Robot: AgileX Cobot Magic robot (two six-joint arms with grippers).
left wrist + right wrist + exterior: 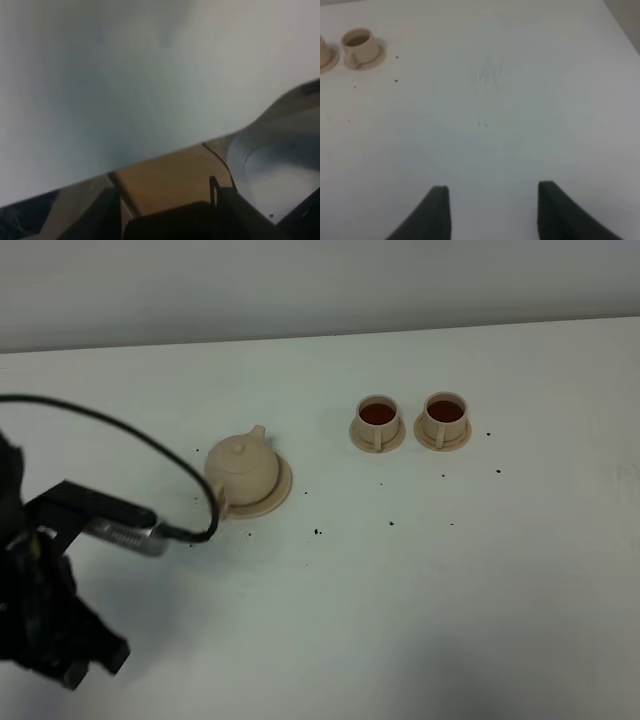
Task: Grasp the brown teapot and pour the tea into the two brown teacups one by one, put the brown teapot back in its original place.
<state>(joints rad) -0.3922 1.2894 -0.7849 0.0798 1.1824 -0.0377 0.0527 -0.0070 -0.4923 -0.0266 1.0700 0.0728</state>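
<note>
We see the teapot [243, 472] sitting upright on its saucer [279, 494], left of the 2 cups [378, 420] [445, 417], each holding reddish tea on a small saucer. Our left gripper [70, 665] sits low at the table's near-left corner, well apart from the pot; its fingers are partly spread. Our right gripper [490, 212] hovers over bare table [520, 100], fingers spread, empty.

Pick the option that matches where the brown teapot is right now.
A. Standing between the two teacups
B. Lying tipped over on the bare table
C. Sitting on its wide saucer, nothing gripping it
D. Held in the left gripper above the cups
C: in the high view the brown teapot sits upright on its wide saucer, to the left of the two teacups, which both hold tea, and no gripper touches it.
</note>
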